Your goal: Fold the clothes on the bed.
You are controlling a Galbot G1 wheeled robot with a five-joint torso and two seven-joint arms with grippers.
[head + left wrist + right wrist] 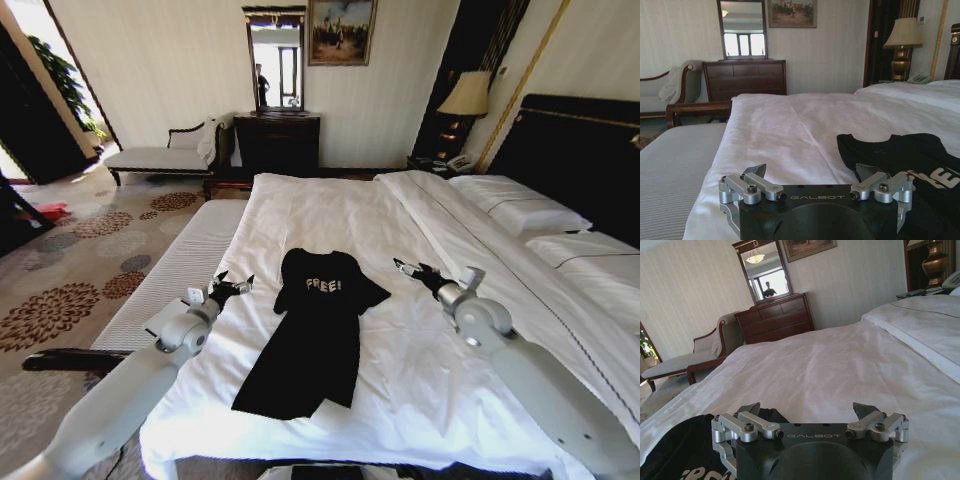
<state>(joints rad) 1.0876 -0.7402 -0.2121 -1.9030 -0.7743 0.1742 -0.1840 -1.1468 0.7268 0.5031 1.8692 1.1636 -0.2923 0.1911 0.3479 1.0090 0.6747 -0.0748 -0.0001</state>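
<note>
Nearest you, both grippers hover low over the bed (330,215), one at each side of the top (315,330). Your left gripper (232,287) sits by the bed's left edge, near the top's left shoulder; its fingers (756,172) are spread wide and hold nothing. Your right gripper (409,270) hangs over bare sheet off the top's right sleeve, its fingers (864,411) spread just as wide, also holding nothing. Each wrist plate reads "GALBOT" in the wrist views.

The top lies flat, chest up, on the near half of the bed, left of centre, neck toward the far side and hem toward you. Its hem stops short of the near edge, with a strip of white sheet between. White letters on the chest read "FREE!" in the head view; the wrist views catch only part of them.

Open room: plain sheet runs from the right gripper toward the duvet fold (440,215) — nothing lies on it. Beyond the neck the sheet is bare to the far edge. On the left, a padded bench (175,270) runs just beside the bed's left edge, under the left arm.

Farther off, pillows (520,205) lie by the headboard (580,150) at right; a dresser (277,140) with a mirror (274,60) stands against the far wall — a lamp (466,95) to its right.
</note>
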